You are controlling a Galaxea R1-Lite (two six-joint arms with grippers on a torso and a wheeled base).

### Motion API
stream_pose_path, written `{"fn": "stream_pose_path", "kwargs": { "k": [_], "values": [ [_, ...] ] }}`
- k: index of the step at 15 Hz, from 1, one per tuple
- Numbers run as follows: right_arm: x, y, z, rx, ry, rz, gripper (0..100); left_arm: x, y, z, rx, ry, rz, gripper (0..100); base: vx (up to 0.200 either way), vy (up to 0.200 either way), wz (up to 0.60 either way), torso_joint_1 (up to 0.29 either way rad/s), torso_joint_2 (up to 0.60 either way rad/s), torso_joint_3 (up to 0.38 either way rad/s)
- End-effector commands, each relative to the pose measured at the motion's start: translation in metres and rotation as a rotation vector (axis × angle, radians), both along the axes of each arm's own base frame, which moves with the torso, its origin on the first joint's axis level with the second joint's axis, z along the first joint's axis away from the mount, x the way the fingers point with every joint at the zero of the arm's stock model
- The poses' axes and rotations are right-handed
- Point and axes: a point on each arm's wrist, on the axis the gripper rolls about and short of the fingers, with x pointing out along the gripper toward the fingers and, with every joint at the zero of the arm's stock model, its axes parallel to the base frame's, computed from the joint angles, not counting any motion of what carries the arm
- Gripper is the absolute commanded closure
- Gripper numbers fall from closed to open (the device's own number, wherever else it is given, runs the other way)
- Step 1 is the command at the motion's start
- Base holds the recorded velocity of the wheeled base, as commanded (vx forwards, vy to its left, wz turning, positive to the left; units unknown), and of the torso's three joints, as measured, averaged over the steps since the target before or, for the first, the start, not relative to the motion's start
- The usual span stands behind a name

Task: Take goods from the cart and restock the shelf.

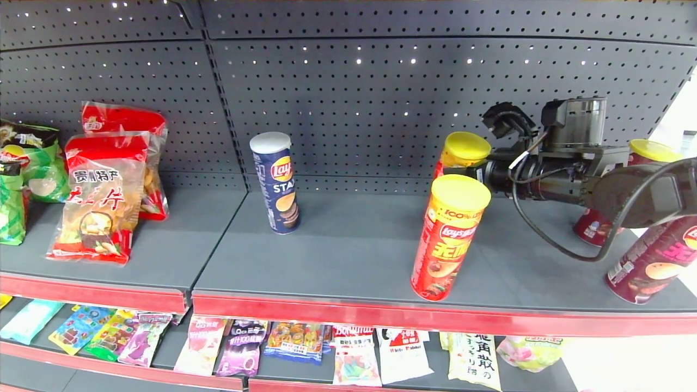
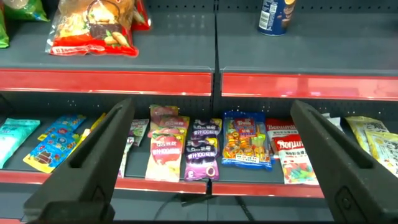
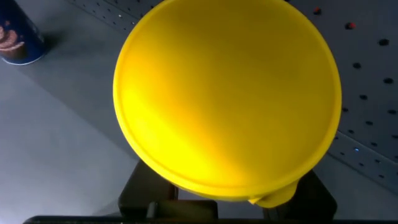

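Standing clamped in the right pincer [image 1: 458, 170], the yellow-lidded can [image 1: 466, 148].

Bright, even light with faint, soft shadows. In the head view the shelf rail [image 1: 381, 314] bows toward the edges, white washout sits at four o'clock, and pinpricks glow through the pegboard [image 1: 381, 81]. In the right wrist view the can [image 3: 227, 99] lid dims toward twelve o'clock.
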Motion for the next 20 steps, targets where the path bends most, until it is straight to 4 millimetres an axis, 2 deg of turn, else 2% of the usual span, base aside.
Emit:
{"fn": "stream_pose_path", "kwargs": {
  "k": [1, 20],
  "values": [
    [0.000, 0.000, 0.000, -0.001, 0.002, 0.000, 100, 0.000, 0.000, 0.000, 0.000, 0.000, 0.000, 0, 0.000, 0.000, 0.00, 0.000, 0.00, 0.000],
    [-0.013, 0.006, -0.002, -0.006, 0.018, 0.020, 100, 0.000, 0.000, 0.000, 0.000, -0.002, 0.000, 0, 0.000, 0.000, 0.00, 0.000, 0.00, 0.000]
  ]
}}
